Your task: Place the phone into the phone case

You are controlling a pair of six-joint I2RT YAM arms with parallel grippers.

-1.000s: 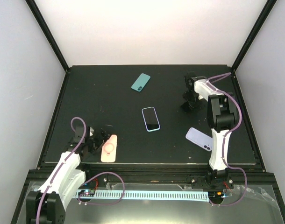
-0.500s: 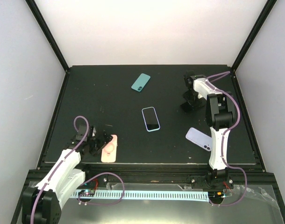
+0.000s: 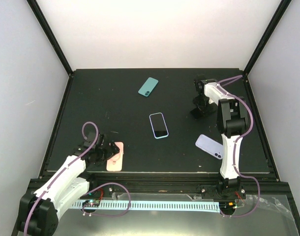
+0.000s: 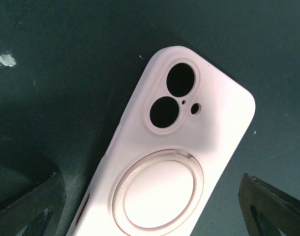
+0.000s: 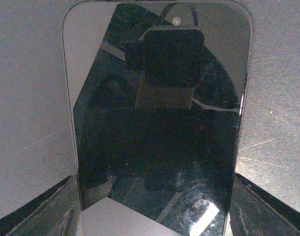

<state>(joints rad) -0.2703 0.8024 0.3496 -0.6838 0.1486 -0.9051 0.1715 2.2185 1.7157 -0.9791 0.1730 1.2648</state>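
Lab: white-walled, black-framed robot enclosure (image 3: 155, 34)

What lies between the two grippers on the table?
In the top view, a light blue-rimmed phone, screen up, lies between the left gripper and the right gripper.

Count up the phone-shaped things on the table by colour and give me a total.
teal phone: 1
light blue-rimmed phone: 1
lavender case: 1
pink case: 1
dark-screened phone, right wrist view, rim colour unclear: 1
Total: 5
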